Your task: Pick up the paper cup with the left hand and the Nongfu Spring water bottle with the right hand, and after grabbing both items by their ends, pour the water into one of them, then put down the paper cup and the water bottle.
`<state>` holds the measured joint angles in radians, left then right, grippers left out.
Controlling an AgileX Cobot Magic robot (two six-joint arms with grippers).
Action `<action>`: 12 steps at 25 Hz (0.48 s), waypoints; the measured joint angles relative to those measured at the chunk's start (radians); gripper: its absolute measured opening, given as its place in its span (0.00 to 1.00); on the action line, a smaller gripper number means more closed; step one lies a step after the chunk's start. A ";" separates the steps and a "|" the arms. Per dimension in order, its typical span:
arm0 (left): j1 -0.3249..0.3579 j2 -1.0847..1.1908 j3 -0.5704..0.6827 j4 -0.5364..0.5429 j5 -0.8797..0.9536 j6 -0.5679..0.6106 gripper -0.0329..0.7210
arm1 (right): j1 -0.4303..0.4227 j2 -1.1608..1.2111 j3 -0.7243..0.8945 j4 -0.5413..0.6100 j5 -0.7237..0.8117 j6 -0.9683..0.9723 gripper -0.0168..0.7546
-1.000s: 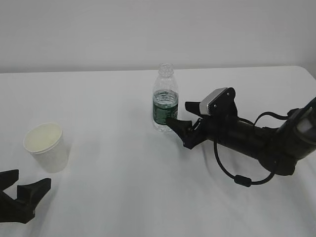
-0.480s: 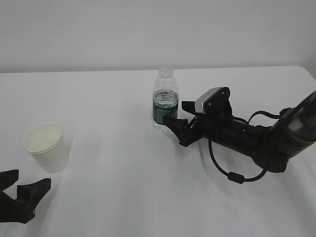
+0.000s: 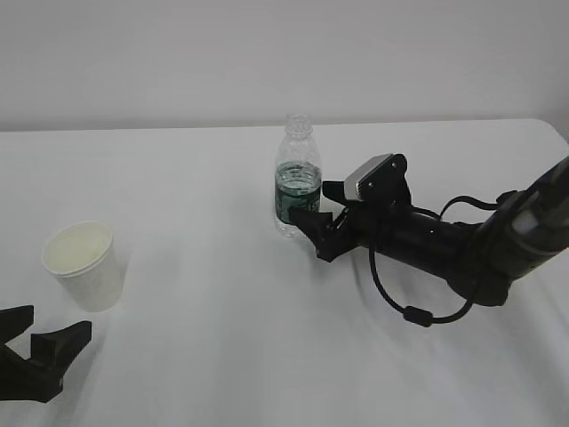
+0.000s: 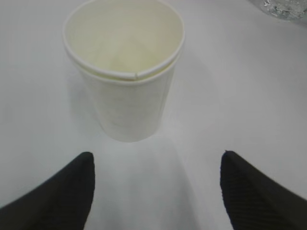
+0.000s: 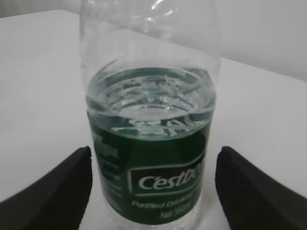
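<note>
The paper cup (image 3: 83,264) stands upright at the table's left, white with a cream inside and nothing in it (image 4: 127,91). My left gripper (image 3: 55,322) sits low just in front of it, open, both fingertips short of the cup's base (image 4: 156,155). The C'estbon water bottle (image 3: 296,178) stands capless mid-table with a dark green label (image 5: 151,143). The water (image 5: 151,98) reaches about the label's top. My right gripper (image 3: 313,203) is open, one finger (image 5: 57,191) on each side of the bottle's lower body with small gaps, not touching (image 5: 153,149).
A white table (image 3: 222,356) carries everything, and its far edge meets a pale wall (image 3: 178,53). The right arm's black cable (image 3: 413,313) loops down onto the table beside the arm. The table's right rear corner (image 3: 547,124) is in view.
My right gripper has slid left toward the bottle, so its fingers now flank it. The left gripper, the cup and the bottle have not moved.
</note>
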<state>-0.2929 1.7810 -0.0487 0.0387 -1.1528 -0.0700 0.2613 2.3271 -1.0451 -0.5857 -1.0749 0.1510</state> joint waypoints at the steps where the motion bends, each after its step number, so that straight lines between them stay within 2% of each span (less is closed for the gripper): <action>1: 0.000 0.000 0.000 0.000 0.000 0.000 0.82 | 0.004 0.009 -0.008 0.000 0.000 0.002 0.81; 12: 0.000 0.000 0.000 0.000 0.000 0.000 0.82 | 0.021 0.031 -0.023 0.003 0.002 0.008 0.81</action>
<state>-0.2929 1.7810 -0.0487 0.0387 -1.1528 -0.0700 0.2826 2.3586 -1.0685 -0.5830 -1.0734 0.1593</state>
